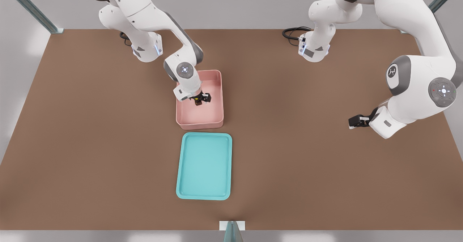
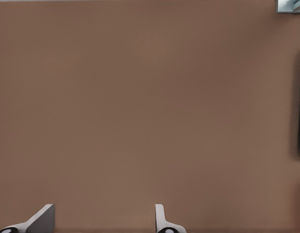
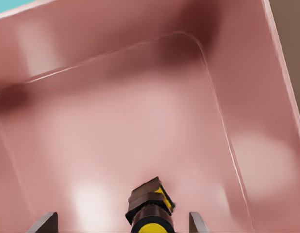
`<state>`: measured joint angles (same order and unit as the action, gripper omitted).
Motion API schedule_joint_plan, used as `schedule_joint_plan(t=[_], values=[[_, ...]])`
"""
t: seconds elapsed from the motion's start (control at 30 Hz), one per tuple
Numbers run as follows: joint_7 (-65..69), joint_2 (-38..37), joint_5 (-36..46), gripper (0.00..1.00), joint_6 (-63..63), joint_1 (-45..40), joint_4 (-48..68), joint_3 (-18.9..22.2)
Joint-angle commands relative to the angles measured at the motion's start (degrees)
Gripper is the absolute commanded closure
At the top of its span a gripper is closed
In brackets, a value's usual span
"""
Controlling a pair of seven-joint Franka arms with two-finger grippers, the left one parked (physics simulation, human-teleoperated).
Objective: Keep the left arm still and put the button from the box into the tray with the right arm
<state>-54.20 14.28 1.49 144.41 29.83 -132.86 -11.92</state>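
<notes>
Brown tabletop (image 1: 325, 169); gripper (image 1: 201, 99) inside pink box (image 1: 216, 112), fingers wide astride button (image 3: 150, 213).

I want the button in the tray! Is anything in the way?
Only the box's wall nearest the tray. The button sits inside the box between the gripper jaws, so it must go up over that wall. Nothing else blocks.

pincer (image 1: 201, 99) walled in by box (image 1: 216, 119), tray (image 1: 188, 191) apparently unobstructed
</notes>
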Motion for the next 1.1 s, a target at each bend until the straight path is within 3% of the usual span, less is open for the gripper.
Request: schedule_joint_plan(t=[0.0, 0.47, 0.5, 0.57, 0.67, 0.77, 1.07], values=[[-5.39, 0.48, -0.17, 0.0, 1.31, -0.03, -0.29, 0.05], [-7.77, 1.89, -0.08, 0.0, 4.57, 0.32, -3.45, 0.05], [-7.77, 1.89, -0.08, 0.04, 4.57, 0.32, -3.45, 0.05], [-8.38, 1.8, -0.08, 0.26, 4.57, 0.32, -3.54, 0.05], [-8.38, 1.71, -0.08, 0.44, 4.57, 0.32, -3.63, 0.05], [-8.38, 1.71, -0.08, 0.55, 4.57, 0.32, -3.63, 0.14], [-11.37, -5.49, 0.27, 0.55, 0.44, 0.32, -2.93, -0.12]])
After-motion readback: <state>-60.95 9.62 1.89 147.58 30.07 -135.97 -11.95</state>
